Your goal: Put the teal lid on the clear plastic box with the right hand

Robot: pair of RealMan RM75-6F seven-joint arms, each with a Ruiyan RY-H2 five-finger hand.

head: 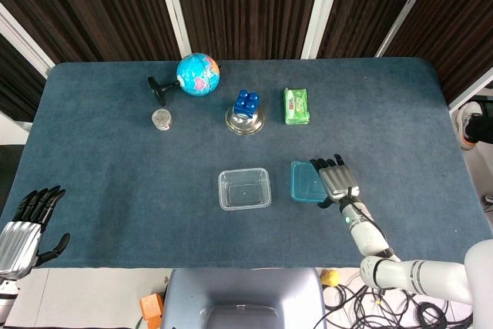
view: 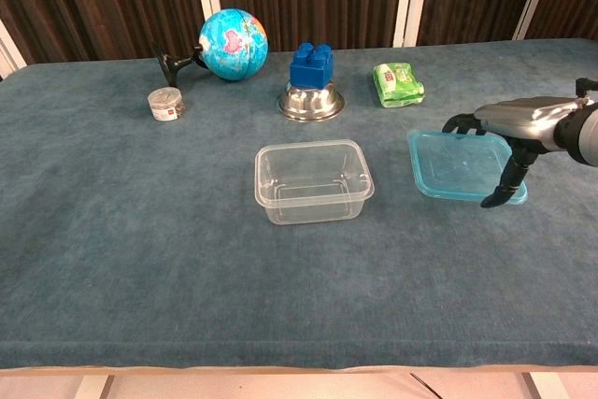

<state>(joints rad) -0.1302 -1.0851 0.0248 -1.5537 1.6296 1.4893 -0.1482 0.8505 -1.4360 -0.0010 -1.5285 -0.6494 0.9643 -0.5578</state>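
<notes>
I see the teal lid (head: pixel 306 182) flat on the worktop (head: pixel 115 167), at 3 o'clock from the clear plastic box (head: pixel 245 189). My right hand (head: pixel 337 179) is over its right edge, fingers (view: pixel 509 178) spread, gripping it by the front and back edges. My left hand (head: pixel 27 225) is open at 8 o'clock

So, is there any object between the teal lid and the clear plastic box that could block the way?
Nothing visible does. The teal lid lies flat under the right hand, and only bare table separates it from the clear plastic box. The steel bowl and the green packet stand farther back.
</notes>
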